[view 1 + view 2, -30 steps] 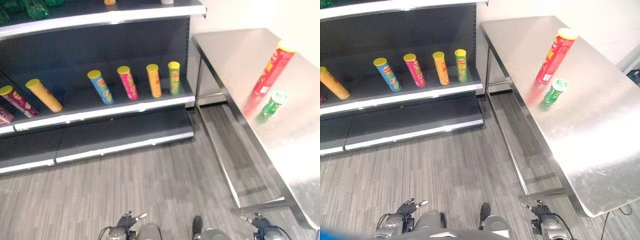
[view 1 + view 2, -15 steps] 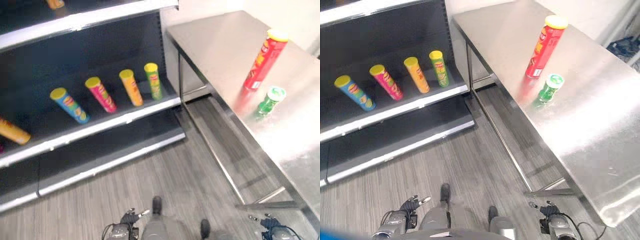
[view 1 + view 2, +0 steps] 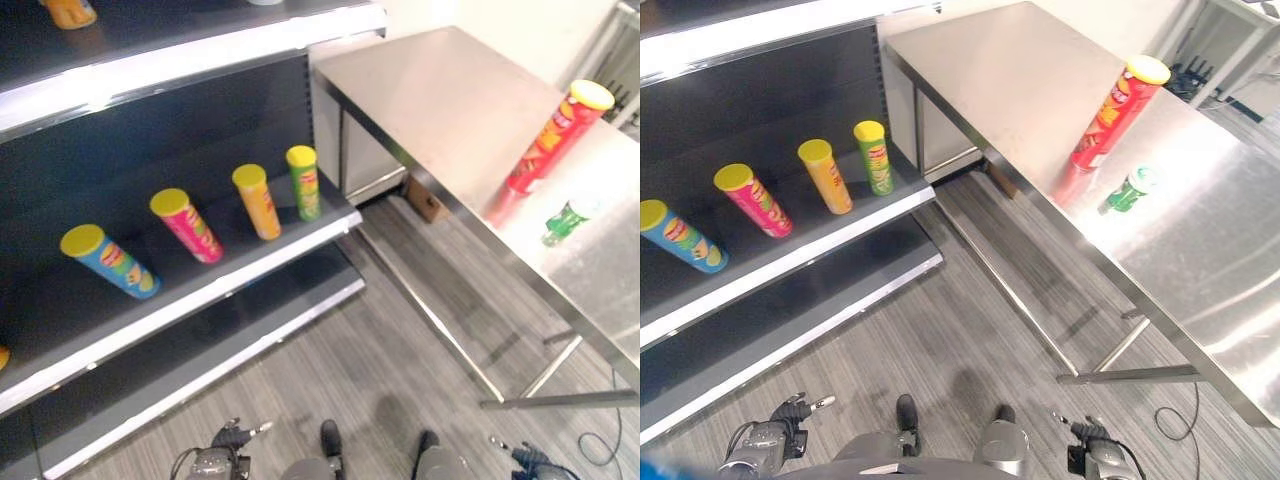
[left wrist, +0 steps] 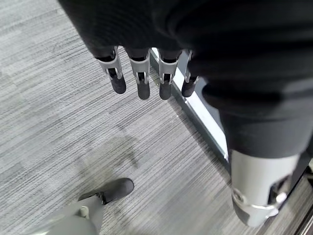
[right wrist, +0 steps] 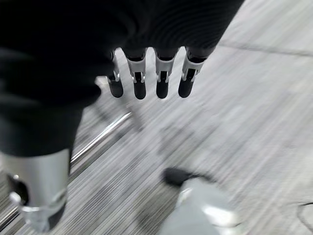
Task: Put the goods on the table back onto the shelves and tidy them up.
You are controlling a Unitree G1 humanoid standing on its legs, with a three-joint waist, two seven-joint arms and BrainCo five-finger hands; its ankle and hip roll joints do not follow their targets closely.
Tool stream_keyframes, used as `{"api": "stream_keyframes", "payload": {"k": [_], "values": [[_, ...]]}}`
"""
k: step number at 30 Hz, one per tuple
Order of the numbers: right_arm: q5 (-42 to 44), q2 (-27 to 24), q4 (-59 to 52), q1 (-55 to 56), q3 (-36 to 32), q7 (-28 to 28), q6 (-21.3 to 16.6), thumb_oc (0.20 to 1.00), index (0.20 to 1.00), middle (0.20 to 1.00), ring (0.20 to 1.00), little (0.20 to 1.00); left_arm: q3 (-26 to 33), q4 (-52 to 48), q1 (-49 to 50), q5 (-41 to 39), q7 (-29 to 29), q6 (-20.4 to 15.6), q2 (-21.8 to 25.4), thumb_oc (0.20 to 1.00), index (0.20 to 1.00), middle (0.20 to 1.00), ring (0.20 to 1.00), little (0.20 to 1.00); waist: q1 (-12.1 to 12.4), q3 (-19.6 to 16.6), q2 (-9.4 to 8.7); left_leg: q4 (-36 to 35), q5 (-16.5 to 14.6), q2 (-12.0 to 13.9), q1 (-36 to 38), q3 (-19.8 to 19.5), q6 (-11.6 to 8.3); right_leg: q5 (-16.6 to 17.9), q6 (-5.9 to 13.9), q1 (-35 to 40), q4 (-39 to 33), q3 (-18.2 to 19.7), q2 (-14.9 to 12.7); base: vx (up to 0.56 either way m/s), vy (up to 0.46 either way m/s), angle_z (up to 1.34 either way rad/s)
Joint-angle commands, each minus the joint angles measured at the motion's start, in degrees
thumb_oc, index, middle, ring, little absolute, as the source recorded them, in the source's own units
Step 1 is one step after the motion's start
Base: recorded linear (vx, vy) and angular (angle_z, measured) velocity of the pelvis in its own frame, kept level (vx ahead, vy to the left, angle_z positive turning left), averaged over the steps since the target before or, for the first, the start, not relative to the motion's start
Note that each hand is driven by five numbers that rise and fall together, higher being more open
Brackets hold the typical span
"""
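Observation:
A tall red can with a yellow lid stands on the steel table at the right. A small green bottle stands just in front of it. On the dark middle shelf at the left stand a blue can, a pink can, an orange can and a green can. My left hand hangs over the floor with straight fingers and holds nothing. My right hand hangs the same way, low beside the table's near leg, also holding nothing.
An orange item sits on the upper shelf. A lower shelf board juts out near the floor. A small cardboard box lies under the table. The table's floor bar crosses the grey carpet at the right.
The whole picture has shifted, so the camera has moved: shelf and table now sit at a different angle. The cans and the bottle stand where they were. Both hands still hang low.

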Motion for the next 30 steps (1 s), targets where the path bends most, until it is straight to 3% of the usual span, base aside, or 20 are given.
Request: {"api": "stream_keyframes", "payload": {"k": [1, 4, 8, 12, 19, 22, 24, 26, 30], "values": [[5.78, -5.71, 1.68, -1.80, -3.76, -2.61, -0.94, 1.000, 1.000, 1.000, 1.000, 1.000, 1.99, 0.36, -3.16, -0.47, 0.62, -0.96, -0.07, 1.000, 1.000, 1.000, 1.000, 1.000, 0.16, 1.29, 0.85, 3.28, -3.23, 5.01, -1.70, -1.41, -7.19, 3.48, 1.64, 1.87, -1.41, 2.33, 1.30, 0.00, -0.045, -0.39], [14.13, -8.89, 0.31, -0.32, -11.61, -2.47, -2.35, 1.000, 1.000, 1.000, 1.000, 1.000, 2.03, 0.49, -3.14, -0.08, -0.09, -1.08, -0.23, 1.000, 1.000, 1.000, 1.000, 1.000, -0.81, 1.21, 0.28, 3.69, -3.79, 5.82, -1.22, -0.15, -7.58, 3.36, 1.82, 2.29, -2.94, 2.81, 1.65, 0.02, -0.022, -0.42], [17.31, -11.97, -0.92, 1.76, -17.28, -3.17, -3.51, 1.000, 1.000, 1.000, 1.000, 1.000, 1.74, 1.43, -3.25, 1.63, -0.76, -0.58, -0.56, 1.000, 1.000, 1.000, 1.000, 1.000, -1.88, 0.56, -0.01, 3.60, -3.91, 6.07, -0.96, 0.35, -7.82, 3.00, 1.88, 2.43, -3.49, 3.15, 1.88, 0.04, -0.012, -0.19], [20.48, -19.34, -2.78, 4.33, -25.82, -2.92, -4.60, 1.000, 1.000, 1.000, 1.000, 1.000, 1.78, 1.04, -2.89, 3.43, -1.42, -0.47, -0.72, 1.000, 1.000, 1.000, 1.000, 1.000, -3.16, 0.07, -0.06, 3.15, -4.25, 6.33, 0.01, 0.38, -8.30, 2.13, 2.09, 3.19, -3.97, 3.23, 2.35, 0.03, -0.007, -0.08], [26.30, -30.91, -17.11, 6.12, -36.74, 0.81, -8.80, 1.000, 1.000, 1.000, 1.000, 1.000, 3.38, 2.51, -0.55, 4.86, -2.90, -0.33, -1.31, 1.000, 1.000, 1.000, 1.000, 1.000, -4.02, -1.23, -0.28, 1.85, -4.11, 6.75, 1.24, 0.47, -8.91, 1.03, 2.35, 3.90, -3.94, 3.47, 2.86, 0.02, -0.002, -0.01], [24.78, -34.40, -29.79, 5.36, -37.20, 1.41, -11.47, 1.000, 1.000, 1.000, 1.000, 1.000, 3.49, 0.88, 0.94, 4.70, -3.39, -0.61, -1.32, 1.000, 1.000, 1.000, 1.000, 1.000, -3.45, -1.62, -0.29, 1.64, -3.83, 6.72, 1.28, 0.33, -8.98, 0.82, 2.34, 3.98, -3.78, 3.23, 2.75, 0.00, 0.000, 0.00], [19.16, -37.25, -36.62, 3.03, -34.83, -0.36, -12.02, 1.000, 1.000, 1.000, 1.000, 1.000, 3.40, -0.80, 2.08, 4.86, -3.73, -0.75, -1.53, 1.000, 1.000, 1.000, 1.000, 1.000, -2.58, -1.75, -0.24, 1.48, -3.82, 6.74, 1.48, 0.22, -9.06, 0.68, 2.36, 4.28, -3.92, 2.99, 2.68, 0.00, 0.000, 0.00], [10.97, -41.08, -41.55, -2.47, -28.73, -2.77, -12.03, 1.000, 1.000, 1.000, 1.000, 1.000, 2.76, -1.98, 2.79, 5.13, -3.29, -0.95, -1.79, 1.000, 1.000, 1.000, 1.000, 1.000, -1.06, -2.04, -0.25, 1.60, -3.79, 6.78, 1.64, -0.02, -9.07, 0.59, 2.21, 4.60, -4.04, 2.66, 2.62, 0.01, -0.016, 0.08], [8.07, -41.94, -45.30, -9.65, -20.17, -2.38, -11.97, 1.000, 1.000, 1.000, 1.000, 1.000, 1.88, -3.71, 3.31, 4.47, -2.94, -1.39, -1.57, 1.000, 1.000, 1.000, 1.000, 1.000, 0.29, -1.96, -0.41, 1.56, -3.62, 6.94, 2.11, -0.52, -9.24, 0.10, 1.87, 5.48, -4.13, 2.15, 2.75, 0.00, -0.022, 0.15]]}}
